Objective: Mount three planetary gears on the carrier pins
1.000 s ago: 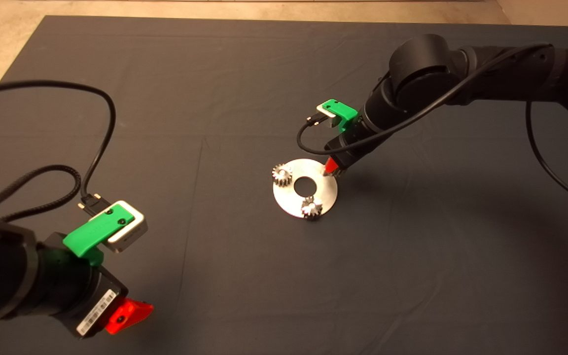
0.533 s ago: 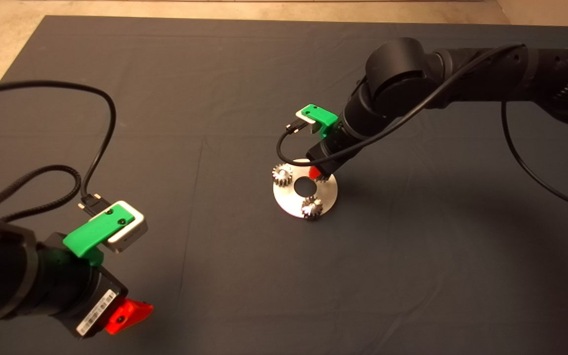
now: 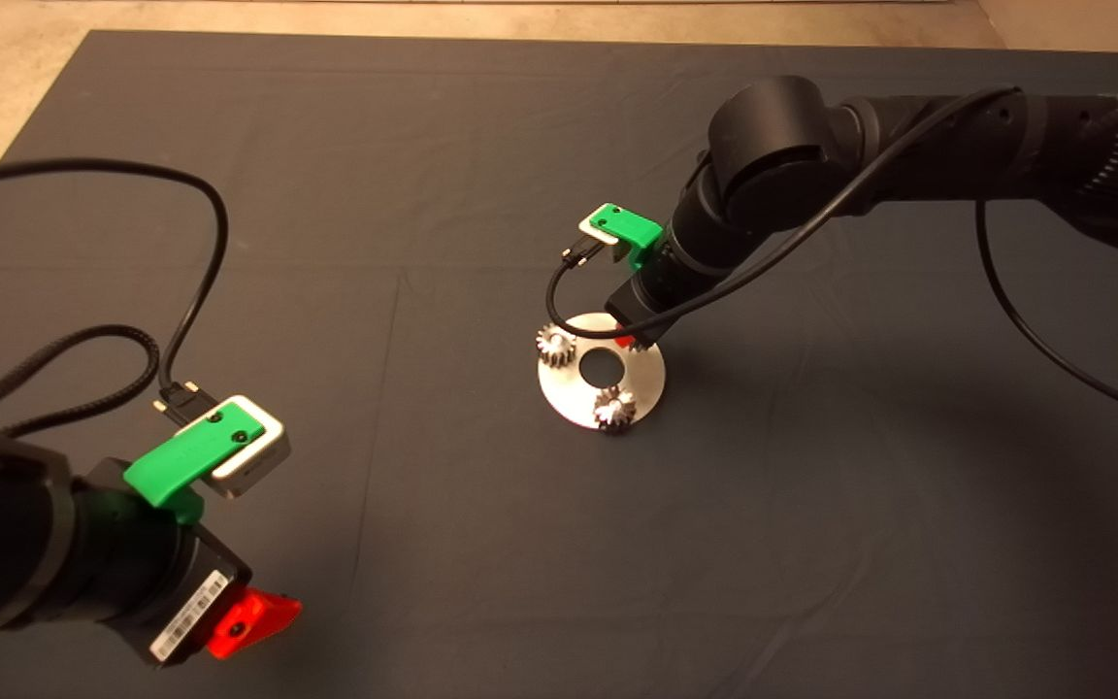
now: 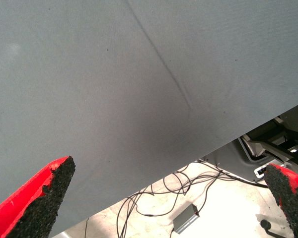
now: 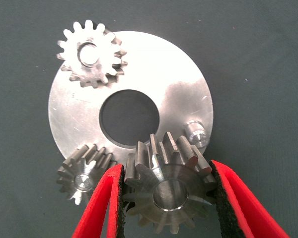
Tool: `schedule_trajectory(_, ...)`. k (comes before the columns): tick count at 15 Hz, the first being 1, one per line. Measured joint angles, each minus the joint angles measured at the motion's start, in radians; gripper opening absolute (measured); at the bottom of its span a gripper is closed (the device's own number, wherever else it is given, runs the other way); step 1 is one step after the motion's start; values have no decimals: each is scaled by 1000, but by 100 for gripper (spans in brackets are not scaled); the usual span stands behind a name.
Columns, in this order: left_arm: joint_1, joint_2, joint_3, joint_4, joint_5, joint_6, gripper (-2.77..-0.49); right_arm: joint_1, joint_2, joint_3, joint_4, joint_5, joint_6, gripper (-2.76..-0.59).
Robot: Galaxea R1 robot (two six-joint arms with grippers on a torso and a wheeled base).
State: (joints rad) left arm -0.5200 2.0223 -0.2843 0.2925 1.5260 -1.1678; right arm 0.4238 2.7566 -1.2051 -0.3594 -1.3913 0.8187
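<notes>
A shiny round disc with a centre hole lies mid-mat. Two planetary gears sit on carrier pins: one at the disc's left, one at its front. The remaining carrier pin stands bare. My right gripper hangs over the disc's back right part, shut on a planetary gear held just beside and above the bare pin. My left gripper is parked at the lower left, open and holding nothing.
The dark mat spreads wide around the disc. Black cables loop over its left side. In the left wrist view, cables and a small box lie on the floor beyond the mat's edge.
My right arm has moved left with its gear, from the disc's right rim to over the disc by the bare pin. The left arm has stayed still.
</notes>
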Motion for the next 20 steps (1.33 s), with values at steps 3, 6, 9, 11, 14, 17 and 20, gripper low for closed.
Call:
schedule_trajectory(3,0,0,0,0,0,0,-49,-3,-3,0,-25,-1,-2,-240)
schedule_trajectory(6,0,0,0,0,0,0,-49,-28,-3,-1,-40,0,-2,-241)
schedule_trajectory(9,0,0,0,0,0,1,-49,-50,-3,-2,-48,0,-3,-241)
schedule_trajectory(11,0,0,0,0,0,2,-49,-50,-7,-2,-80,-6,-3,-241)
schedule_trajectory(14,0,0,0,0,0,3,-49,-50,-15,-4,-94,-16,-3,-241)
schedule_trajectory(17,0,0,0,0,0,4,-49,-50,-14,-7,-94,-15,-10,-241)
schedule_trajectory(20,0,0,0,0,0,4,-49,-50,-23,-8,-97,-15,-14,-241)
